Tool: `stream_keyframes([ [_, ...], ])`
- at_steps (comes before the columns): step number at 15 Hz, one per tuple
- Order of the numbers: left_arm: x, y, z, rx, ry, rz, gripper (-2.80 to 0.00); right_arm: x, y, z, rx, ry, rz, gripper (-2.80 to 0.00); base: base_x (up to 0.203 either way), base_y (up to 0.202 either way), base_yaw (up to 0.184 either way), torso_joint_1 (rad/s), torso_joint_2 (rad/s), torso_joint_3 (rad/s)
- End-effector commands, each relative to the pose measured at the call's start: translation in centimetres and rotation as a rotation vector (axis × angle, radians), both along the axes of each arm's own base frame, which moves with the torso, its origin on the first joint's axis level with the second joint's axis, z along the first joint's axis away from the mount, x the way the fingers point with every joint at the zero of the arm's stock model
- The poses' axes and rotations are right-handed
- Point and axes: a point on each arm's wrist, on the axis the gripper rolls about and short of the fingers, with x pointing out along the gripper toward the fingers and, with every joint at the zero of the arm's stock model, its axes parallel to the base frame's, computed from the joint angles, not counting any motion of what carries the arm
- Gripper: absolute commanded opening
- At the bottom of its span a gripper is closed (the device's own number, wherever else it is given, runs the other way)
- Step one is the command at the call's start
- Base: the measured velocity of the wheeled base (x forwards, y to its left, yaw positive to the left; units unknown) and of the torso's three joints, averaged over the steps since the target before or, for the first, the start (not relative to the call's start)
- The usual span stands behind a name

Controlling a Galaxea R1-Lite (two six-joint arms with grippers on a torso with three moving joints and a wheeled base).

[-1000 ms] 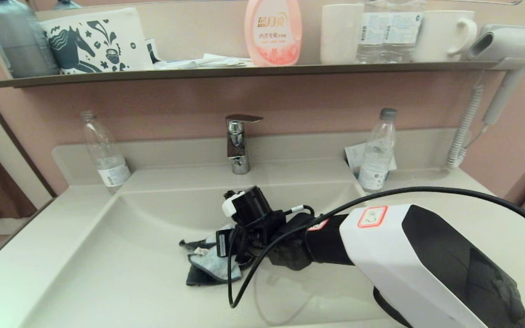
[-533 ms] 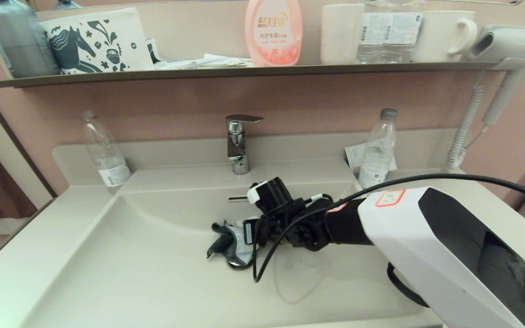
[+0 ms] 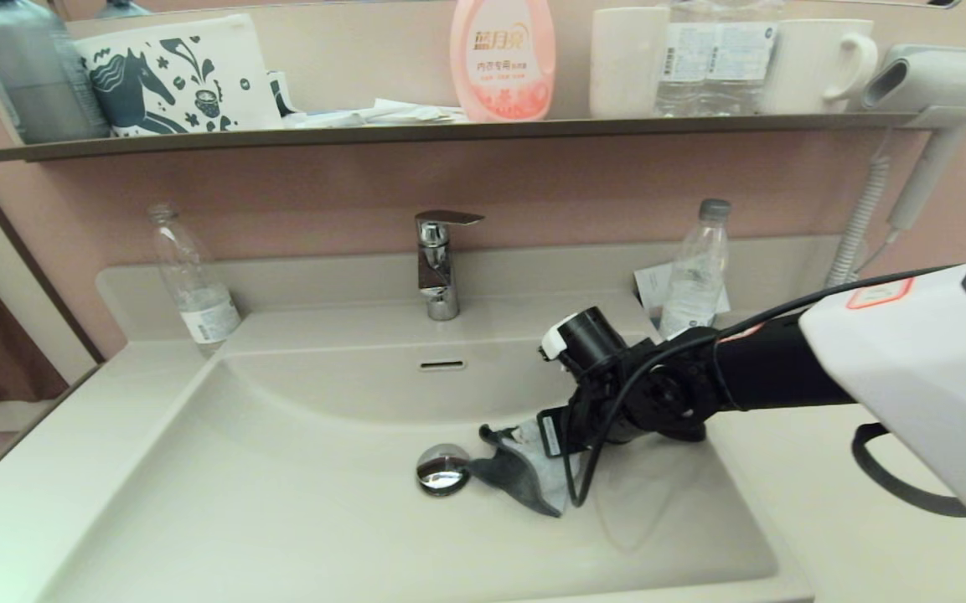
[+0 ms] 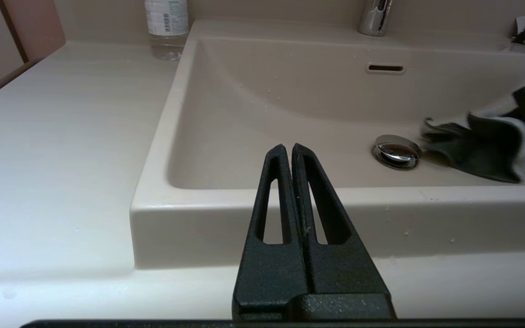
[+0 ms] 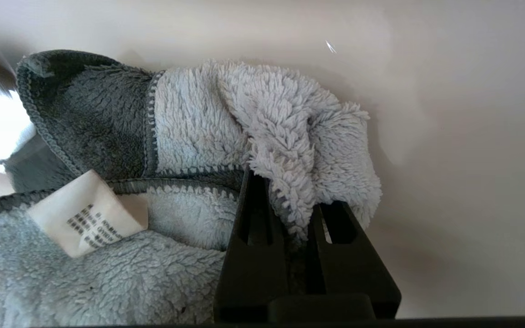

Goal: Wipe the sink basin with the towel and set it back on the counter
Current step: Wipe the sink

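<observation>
The sink basin (image 3: 281, 502) lies sunk in the counter (image 3: 826, 519). In its right half my right gripper (image 5: 296, 214) has its jaws pinched tight on the towel (image 3: 524, 473), which trails on the basin floor just beside the drain plug (image 3: 442, 469). My left gripper (image 4: 288, 152) hangs before the basin's front rim, jaws pressed together, empty.

One towel (image 3: 524, 469), one faucet (image 3: 439, 264), two counter bottles (image 3: 193, 280), two mugs (image 3: 818, 63), one drain plug (image 3: 442, 469).

Towel (image 5: 189, 150) cut off at frame edge (right wrist view); fingers (image 5: 253, 255) hide pinched fold.
</observation>
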Motion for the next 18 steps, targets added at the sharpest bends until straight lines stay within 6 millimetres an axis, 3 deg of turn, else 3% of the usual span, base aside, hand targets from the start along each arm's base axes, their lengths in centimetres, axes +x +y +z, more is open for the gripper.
stream_keyframes([
  [1,0.0,0.0,0.0,-0.001,0.001,0.000,-2.80,-2.1,-2.0,2.8,-0.033,0.043,0.004,-2.80,0.000,0.000,0.000,0.000,0.00,0.000],
  [4,0.0,0.0,0.0,-0.001,0.001,0.000,-2.80,-4.7,-3.4,2.9,-0.170,0.225,0.104,-2.80,0.000,0.000,0.000,0.000,0.00,0.000],
  [8,0.0,0.0,0.0,-0.001,0.001,0.000,-2.80,-5.4,-1.7,0.7,-0.189,0.334,0.196,-2.80,0.000,0.000,0.000,0.000,0.00,0.000],
  [14,0.0,0.0,0.0,-0.001,0.001,0.000,-2.80,-6.4,5.8,-1.9,-0.094,0.376,0.386,-2.80,0.000,0.000,0.000,0.000,0.00,0.000],
  [18,0.0,0.0,0.0,-0.001,0.001,0.000,-2.80,-6.0,10.6,-2.7,0.047,0.357,0.399,-2.80,0.000,0.000,0.000,0.000,0.00,0.000],
])
